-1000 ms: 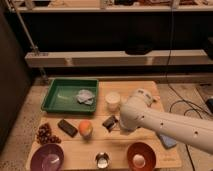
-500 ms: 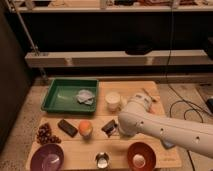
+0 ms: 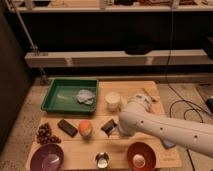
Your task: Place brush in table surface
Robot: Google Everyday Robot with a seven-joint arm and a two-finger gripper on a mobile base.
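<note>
The brush [image 3: 108, 126] is a small blackish block just right of the orange ball [image 3: 85, 128], over the light wooden table surface [image 3: 80, 149]. I cannot tell whether it rests on the planks or is held. My white arm reaches in from the lower right. Its gripper [image 3: 116, 131] is at the brush's right side, mostly hidden under the bulky wrist.
A green tray [image 3: 56, 103] with a crumpled cloth [image 3: 85, 96] sits at the back left. A white cup [image 3: 113, 101], a longer black block [image 3: 67, 127], a dark cluster [image 3: 46, 134], a purple bowl [image 3: 47, 157], a metal cup [image 3: 102, 160] and an orange bowl [image 3: 141, 156] stand around.
My arm has barely moved, and its wrist still sits close to the brush. The brush has barely shifted.
</note>
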